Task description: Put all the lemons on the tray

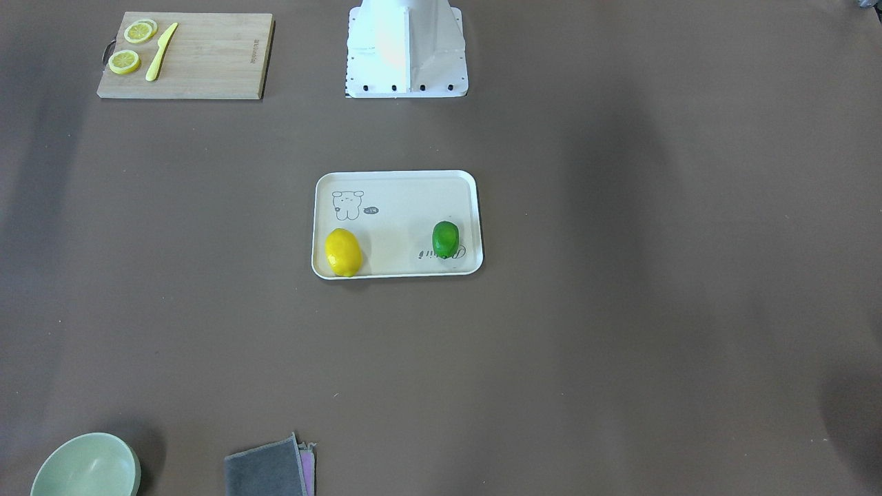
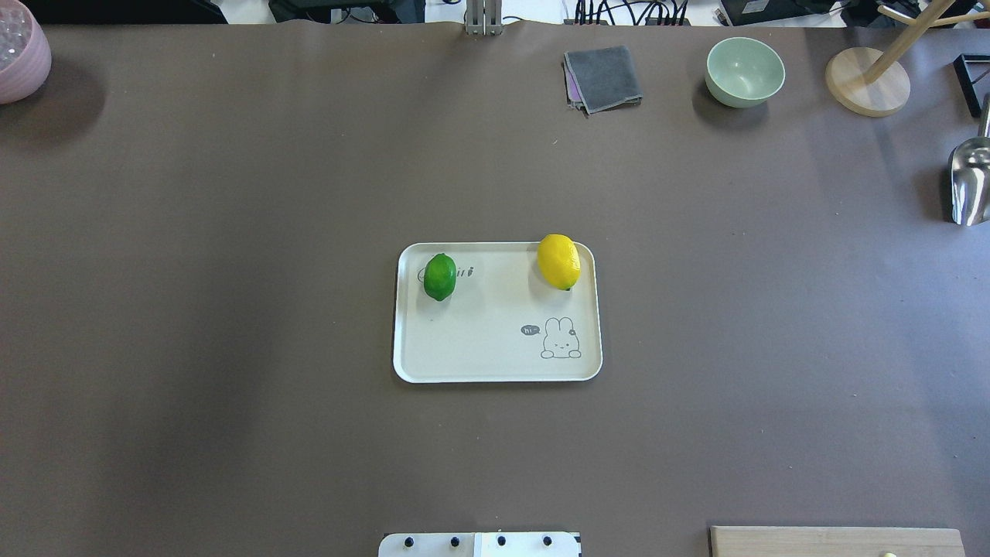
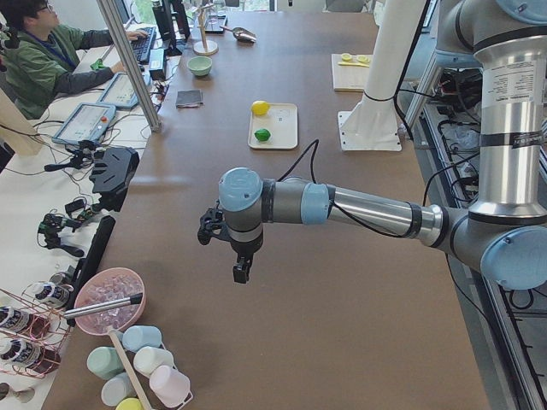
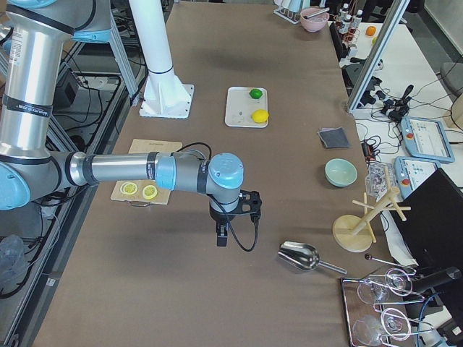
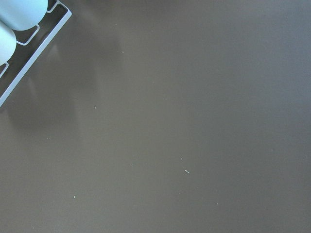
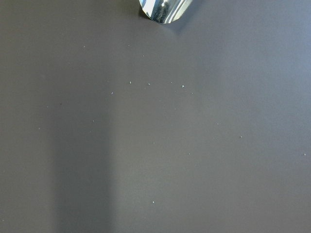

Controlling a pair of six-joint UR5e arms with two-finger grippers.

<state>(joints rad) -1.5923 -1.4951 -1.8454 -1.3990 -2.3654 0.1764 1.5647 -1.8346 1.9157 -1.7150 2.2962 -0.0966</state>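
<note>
The yellow lemon [image 1: 343,252] and green lemon [image 1: 446,239] lie on the tray [image 1: 400,207]. The left gripper [image 3: 242,270] and right gripper [image 4: 222,236] hang over the tabletop [image 1: 620,275]; how far open, I cannot tell.

You have a brown tabletop [image 2: 232,232], steel scoop [image 4: 299,255] near the right pincer [image 4: 222,238], pink bowl [image 2: 27,73] near the left pincer [image 3: 242,273], cream tray [image 2: 495,340] well apart from both, cutting board [image 1: 207,55], green bowl [image 2: 742,93], grey cloth [image 2: 605,76]

Silver tubes [image 3: 376,211], pale-blue joint caps [image 3: 240,189], black cable [image 3: 298,160], white base [image 1: 406,62]
</note>
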